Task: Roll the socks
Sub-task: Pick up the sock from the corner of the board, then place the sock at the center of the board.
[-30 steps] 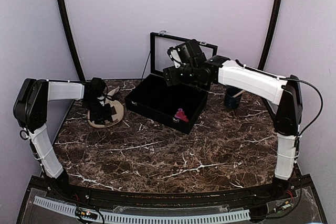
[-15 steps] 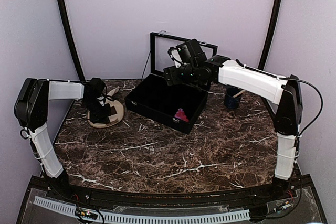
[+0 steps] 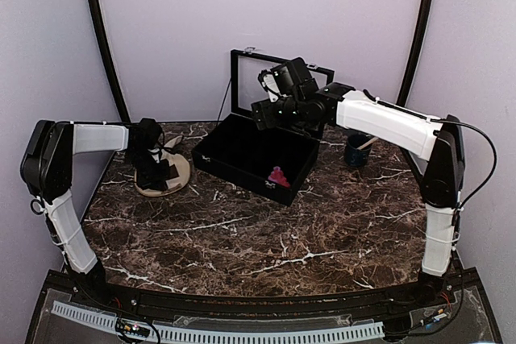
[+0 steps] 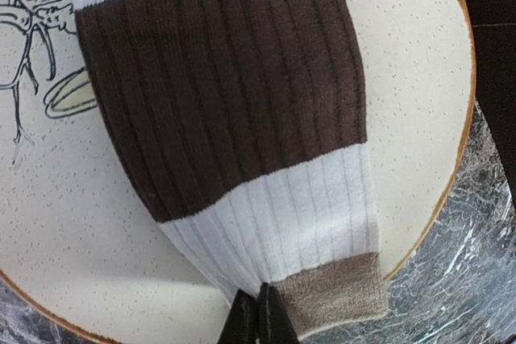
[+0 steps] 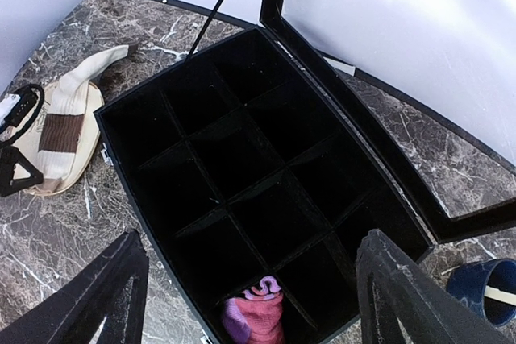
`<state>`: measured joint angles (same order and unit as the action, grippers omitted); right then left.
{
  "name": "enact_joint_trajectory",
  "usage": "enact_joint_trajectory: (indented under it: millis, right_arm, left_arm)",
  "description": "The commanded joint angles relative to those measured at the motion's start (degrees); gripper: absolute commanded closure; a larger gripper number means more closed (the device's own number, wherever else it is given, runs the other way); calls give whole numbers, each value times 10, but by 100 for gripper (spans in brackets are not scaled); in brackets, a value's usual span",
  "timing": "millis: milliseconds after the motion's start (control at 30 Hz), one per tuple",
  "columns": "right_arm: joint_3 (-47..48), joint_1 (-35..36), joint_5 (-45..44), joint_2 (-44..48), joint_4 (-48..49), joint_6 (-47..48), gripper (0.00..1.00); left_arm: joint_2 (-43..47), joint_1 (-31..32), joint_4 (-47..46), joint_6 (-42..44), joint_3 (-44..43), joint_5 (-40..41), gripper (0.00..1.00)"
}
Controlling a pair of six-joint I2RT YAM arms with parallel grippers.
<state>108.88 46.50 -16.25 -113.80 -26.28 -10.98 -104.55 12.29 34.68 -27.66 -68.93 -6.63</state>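
Top view, left of frame: left arm reaches down over a round beige plate with a leaf drawing on the dark brown marble table.

Cream-beige ribbed sock with dark brown bands lies across the plate. Its far end trails off the plate's upper edge onto the table.

Left jaws: together. The black fingertips meet at the sock's lower edge, where the white ribbing joins the tan cuff. Fabric is most likely caught between them.

Centre of frame: black box divided into compartments, with its framed lid standing open behind.

Magenta-pink sock with purple stripes sits bundled in one compartment, along the box wall at lower centre of the right wrist view. In the top view it shows at the box's lower right corner.

Right arm is held above the box's upper right part. Right jaws: wide apart and holding nothing, one finger at each lower corner of the wrist view, the box between them.

Right of the box: dark blue cup on the table, a pale stick inside it.
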Motion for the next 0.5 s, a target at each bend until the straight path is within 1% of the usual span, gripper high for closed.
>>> enact_joint_trajectory:
  millis: [0, 167, 333, 467]
  right_arm:
    - [24, -3, 2, 1, 5, 5, 18]
    - [19, -3, 2, 8, 7, 4, 18]
    - [-1, -3, 3, 21, 15, -2, 18]
    - [-23, -2, 5, 34, 22, -7, 19]
  left_arm:
    - [52, 7, 69, -8, -21, -9, 100]
    - [88, 7, 74, -19, -16, -21, 100]
    - [134, 9, 70, -35, 15, -41, 100]
    - [167, 30, 72, -45, 40, -49, 100]
